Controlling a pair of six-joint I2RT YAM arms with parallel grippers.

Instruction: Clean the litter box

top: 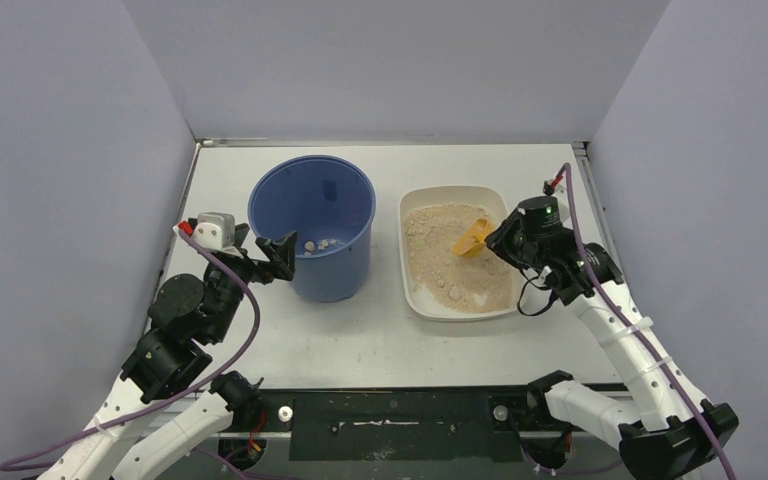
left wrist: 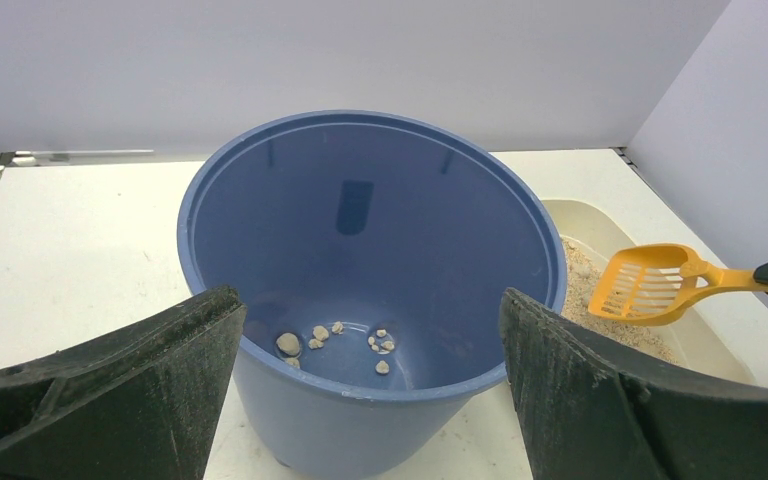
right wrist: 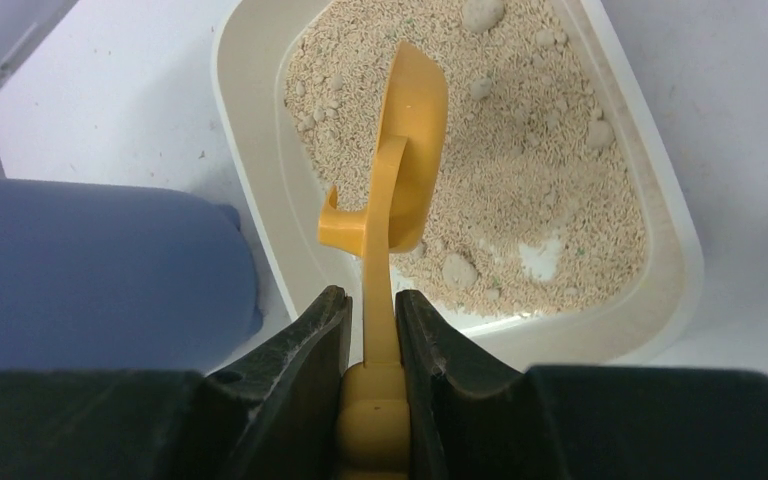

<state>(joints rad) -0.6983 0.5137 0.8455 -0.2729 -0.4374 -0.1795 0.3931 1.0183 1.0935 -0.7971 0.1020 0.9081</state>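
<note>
Right claw (right wrist: 370, 300) clamped on orange scoop (right wrist: 410, 150) handle, scoop head over litter box (right wrist: 672, 230). Left claw (left wrist: 368, 300) spread wide, facing blue bucket (left wrist: 360, 200) just left of litter box.

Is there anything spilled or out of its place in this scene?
Not that I can clearly see. The black strip at the near edge has only pale scuff marks. The blue bucket stands upright and nothing seems damaged.
</note>
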